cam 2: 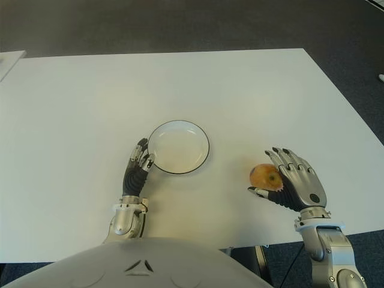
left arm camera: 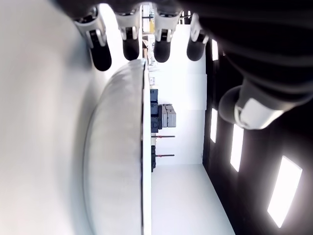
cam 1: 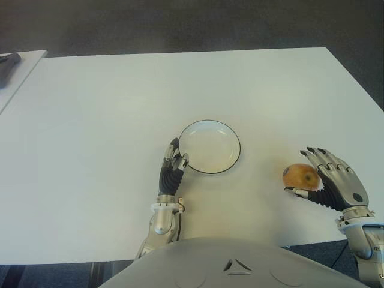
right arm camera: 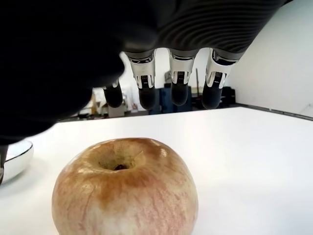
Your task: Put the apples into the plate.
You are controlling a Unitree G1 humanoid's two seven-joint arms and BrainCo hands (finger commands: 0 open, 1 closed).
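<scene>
A white table [cam 1: 108,120] fills most of the scene, with dark grey floor [cam 1: 180,24] beyond its far edge. At the far left, the corner of a second white table [cam 1: 24,66] carries a dark object [cam 1: 7,60], cut off by the edge.

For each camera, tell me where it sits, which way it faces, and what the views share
Left eye: on the head, looking down at the table; shows the left hand beside the plate, the right hand by the apple, and the torso.
Right eye: same scene, slightly offset.
Left wrist: on the left wrist, looking past its fingertips at the plate rim.
Right wrist: on the right wrist, over the apple, spread fingers above.
Shared: plate everywhere; apple in all but the left wrist.
</scene>
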